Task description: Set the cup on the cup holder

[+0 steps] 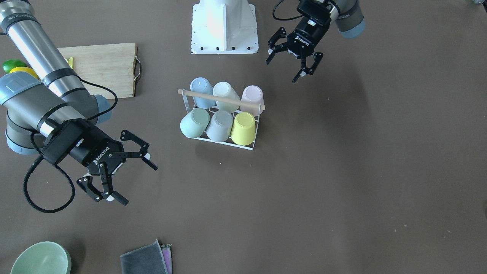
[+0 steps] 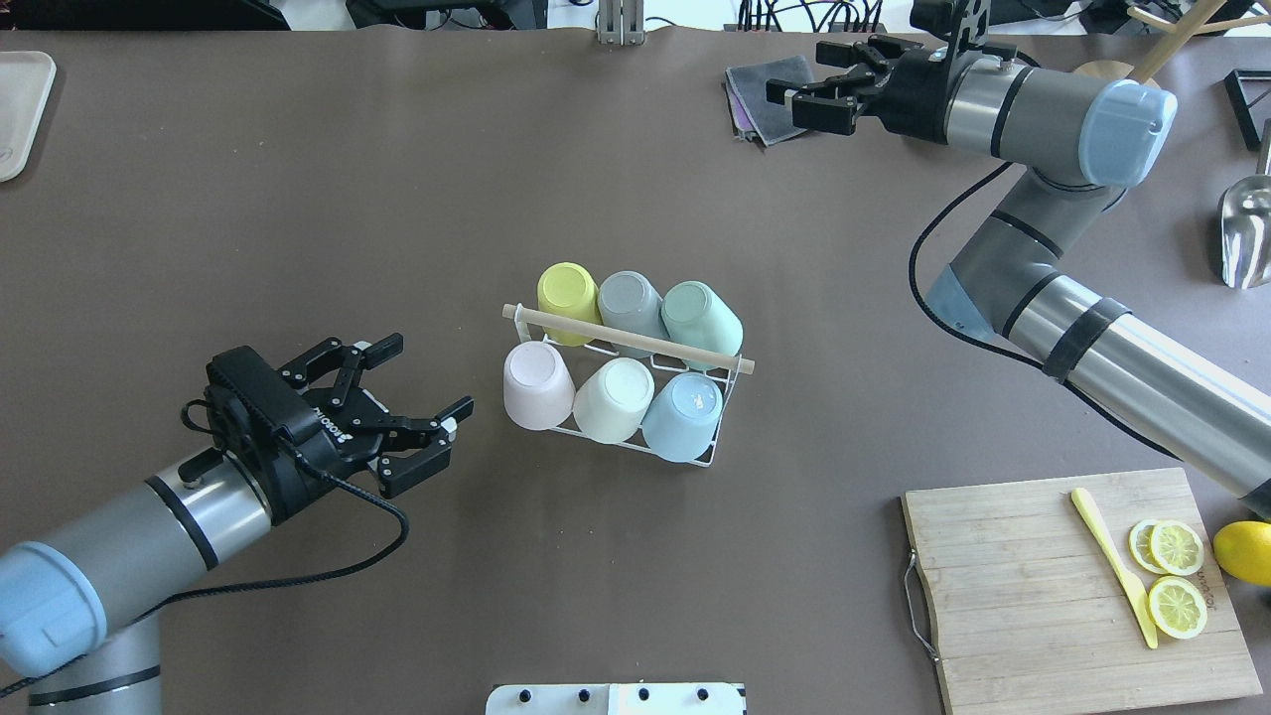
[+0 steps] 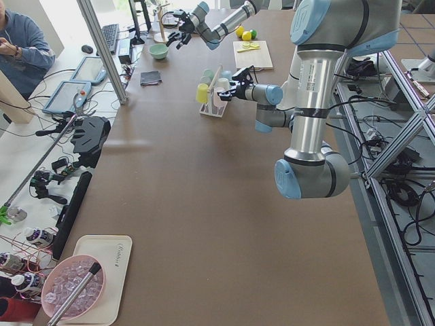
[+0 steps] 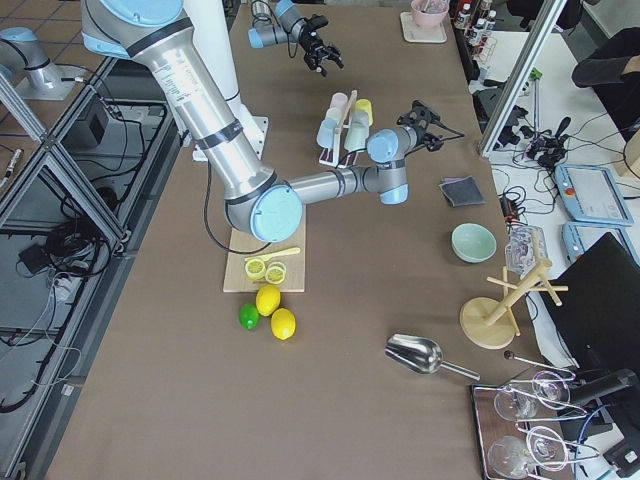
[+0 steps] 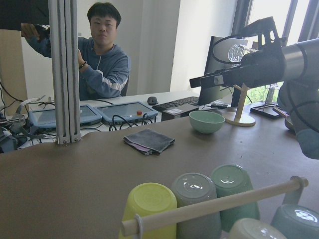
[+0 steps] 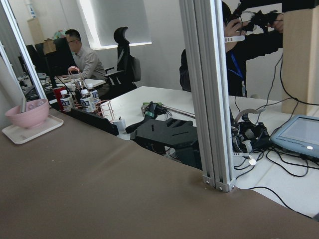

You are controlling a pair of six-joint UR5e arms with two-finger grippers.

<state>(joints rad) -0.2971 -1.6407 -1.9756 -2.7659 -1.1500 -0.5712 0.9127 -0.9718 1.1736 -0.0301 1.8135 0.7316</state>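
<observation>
We find the cup holder [image 2: 635,341] mid-table, every prong bearing upturned cups [image 2: 536,382]; its long axis runs roughly nine to three; it lies at three o'clock from the nearer left gripper [image 2: 419,382], jaws spread and empty; the right gripper [image 2: 806,81], likewise spread, hangs well apart at one o'clock.

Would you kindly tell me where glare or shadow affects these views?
Front-facing view: the white robot base is washed out, and the cup rack throws a soft shadow on the table. Overhead view: small glints on the blue cup. Right wrist view: the window is overexposed.
</observation>
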